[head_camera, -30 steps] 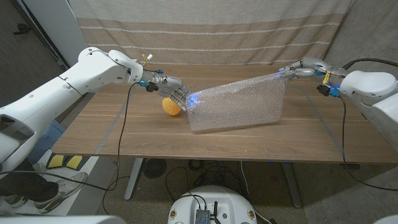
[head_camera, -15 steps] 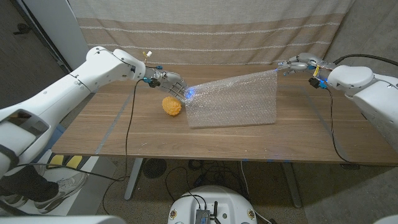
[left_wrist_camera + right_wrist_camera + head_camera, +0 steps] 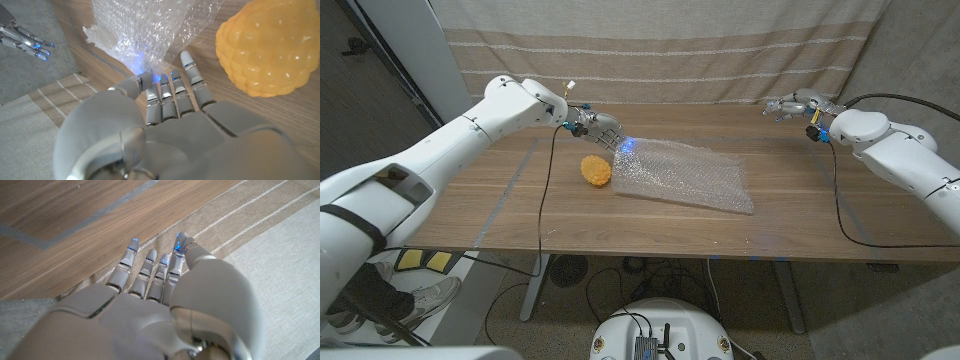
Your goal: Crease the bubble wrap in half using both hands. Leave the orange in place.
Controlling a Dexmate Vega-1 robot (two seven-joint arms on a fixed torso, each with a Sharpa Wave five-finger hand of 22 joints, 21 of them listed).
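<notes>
Left hand point(image 3: 601, 131) on bubble wrap point(image 3: 685, 176) corner

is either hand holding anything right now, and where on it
The left hand pinches the clear bubble wrap sheet at its far corner nearest the orange fruit. The right hand holds nothing, fingers extended.

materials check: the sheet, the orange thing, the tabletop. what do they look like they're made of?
Bubble wrap: clear plastic film, glossy; rows of small air cells show and the wood reads through it.
Orange: yellow-orange, pebbled all over, slightly translucent sheen. That looks more like a moulded plastic or rubber replica than real fruit, but I can't be sure.
Table: wood-grain top, matte brown; solid wood or laminate can't be told.
</notes>
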